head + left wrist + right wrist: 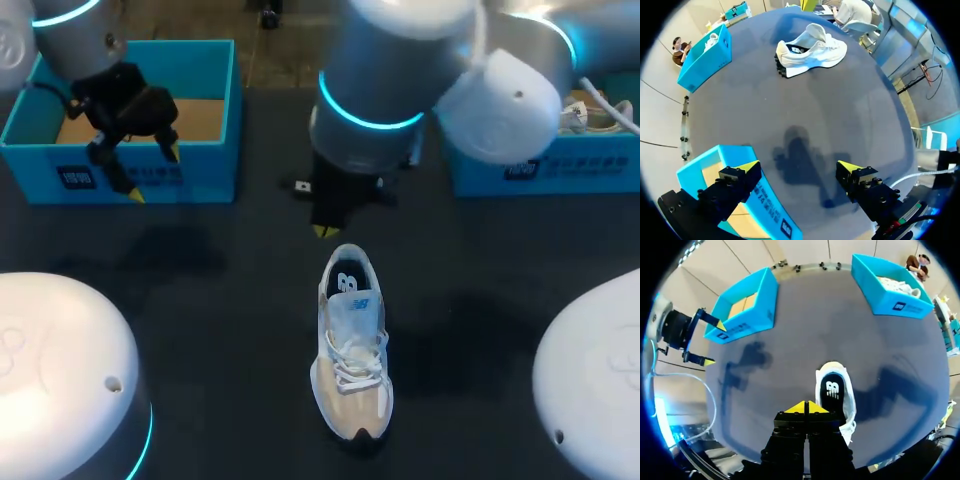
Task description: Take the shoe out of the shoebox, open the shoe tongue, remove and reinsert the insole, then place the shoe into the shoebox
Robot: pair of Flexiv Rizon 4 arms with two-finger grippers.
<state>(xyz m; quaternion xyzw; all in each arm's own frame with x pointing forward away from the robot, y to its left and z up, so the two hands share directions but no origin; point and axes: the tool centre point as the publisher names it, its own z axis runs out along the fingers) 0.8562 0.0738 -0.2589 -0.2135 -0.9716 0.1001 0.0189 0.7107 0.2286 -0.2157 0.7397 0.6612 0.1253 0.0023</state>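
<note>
A white sneaker (352, 345) lies on the dark table, toe toward the near edge, its dark insole showing in the heel opening (832, 389). My right gripper (324, 231) hangs just behind the heel with both yellow tips pressed together and nothing in it; the right wrist view shows the tips (806, 407) meeting above the heel. At the back left stands an empty blue shoebox (140, 170). My left gripper (152, 172) is wide open over its front wall, both fingers outside (849, 167) the box. The sneaker (812, 49) lies well ahead of it.
A second blue shoebox (545, 165) at the back right holds another white shoe (897, 286). Two white rounded arm bases (60, 375) (595, 380) fill the near corners. Dark table surface (230, 290) runs between the boxes and around the sneaker.
</note>
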